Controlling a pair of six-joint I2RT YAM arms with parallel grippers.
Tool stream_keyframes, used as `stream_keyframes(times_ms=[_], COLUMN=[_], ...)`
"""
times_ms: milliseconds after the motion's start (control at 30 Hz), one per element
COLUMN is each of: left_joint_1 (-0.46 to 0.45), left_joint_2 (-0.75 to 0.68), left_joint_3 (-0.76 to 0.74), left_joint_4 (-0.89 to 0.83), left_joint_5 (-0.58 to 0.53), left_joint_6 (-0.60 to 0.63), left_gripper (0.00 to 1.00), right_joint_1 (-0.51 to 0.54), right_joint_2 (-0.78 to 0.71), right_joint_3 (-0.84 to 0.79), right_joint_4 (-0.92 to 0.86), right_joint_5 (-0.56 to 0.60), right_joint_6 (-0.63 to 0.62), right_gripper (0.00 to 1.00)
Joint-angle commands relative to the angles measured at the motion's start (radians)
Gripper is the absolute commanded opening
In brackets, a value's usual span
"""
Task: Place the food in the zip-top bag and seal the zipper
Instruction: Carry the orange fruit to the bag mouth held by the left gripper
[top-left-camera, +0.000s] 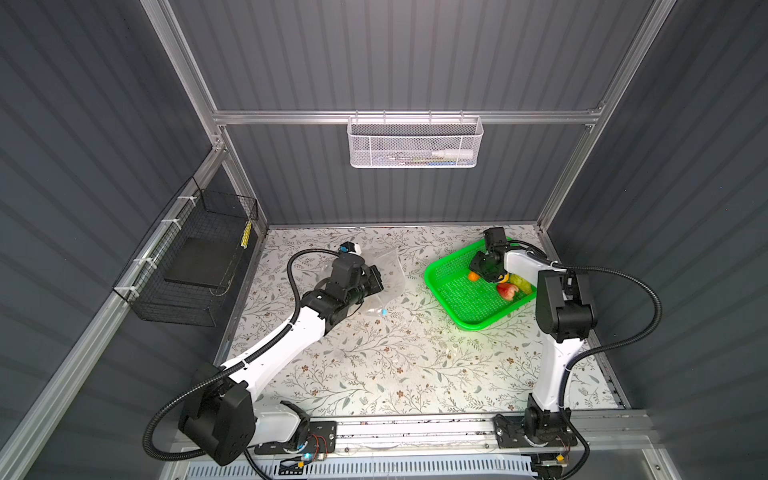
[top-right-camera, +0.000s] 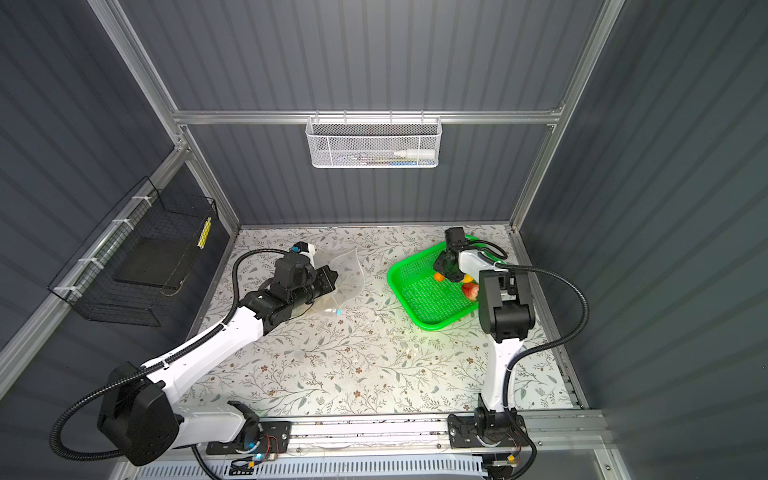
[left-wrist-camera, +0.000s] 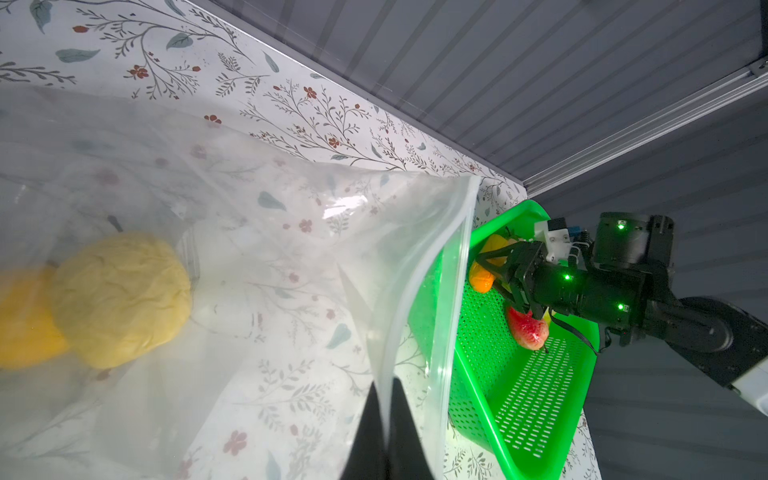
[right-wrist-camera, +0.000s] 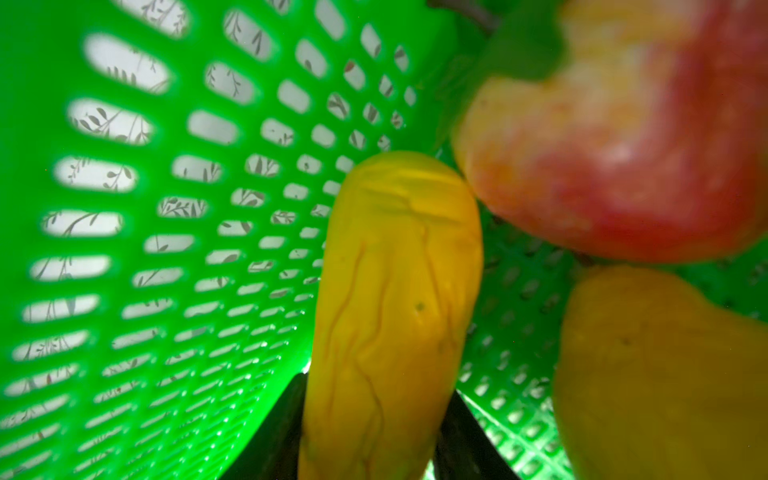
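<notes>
**Left pinches the bag, right is onto a fruit in the basket**

Both top views just show the zip-top bag (top-left-camera: 392, 270) held up left of the basket, with the arm covering the grip. The left wrist cam shows the left gripper (left-wrist-camera: 384, 388) clamped fully closed on its mouth edge, with a pale yellow fruit (left-wrist-camera: 120, 299) and an orange fruit (left-wrist-camera: 20, 320) inside. Right wrist cam: right gripper (right-wrist-camera: 374, 386) about half closed, jaws hugging a yellow-orange fruit (right-wrist-camera: 395, 270) in the green basket (top-left-camera: 461, 299), far right.
</notes>
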Motion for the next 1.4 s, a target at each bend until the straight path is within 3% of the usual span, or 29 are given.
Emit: stream_keyframes(times_ms=[0, 467, 667, 833, 1133, 1367], left_joint_1=[-0.004, -0.004, -0.004, -0.004, -0.004, -0.004], left_joint_2=[-0.034, -0.020, -0.002, 0.017, 0.013, 0.010], left_joint_3=[-0.010, -0.006, 0.000, 0.008, 0.006, 0.009], left_joint_4=[-0.014, 0.003, 0.016, 0.023, 0.024, 0.022], left_joint_5=[-0.010, -0.002, 0.011, 0.029, 0.031, 0.032], left_joint_6=[0.011, 0.006, -0.002, -0.007, -0.013, -0.007], left_gripper=[0.00, 0.00, 0.00, 0.00, 0.00, 0.00], right_joint_1=[-0.003, 0.021, 0.121, 0.243, 0.440, 0.522], right_joint_2=[-0.059, -0.464, -0.641, -0.653, -0.577, -0.503], right_joint_3=[-0.032, -0.377, -0.471, -0.406, -0.314, -0.313], right_joint_4=[-0.006, 0.158, 0.280, 0.271, 0.374, 0.469], right_joint_5=[-0.010, -0.282, -0.409, -0.465, -0.514, -0.431], right_joint_6=[-0.026, -0.143, -0.199, -0.254, -0.202, -0.138], right_gripper=[0.44, 0.43, 0.44, 0.45, 0.44, 0.44])
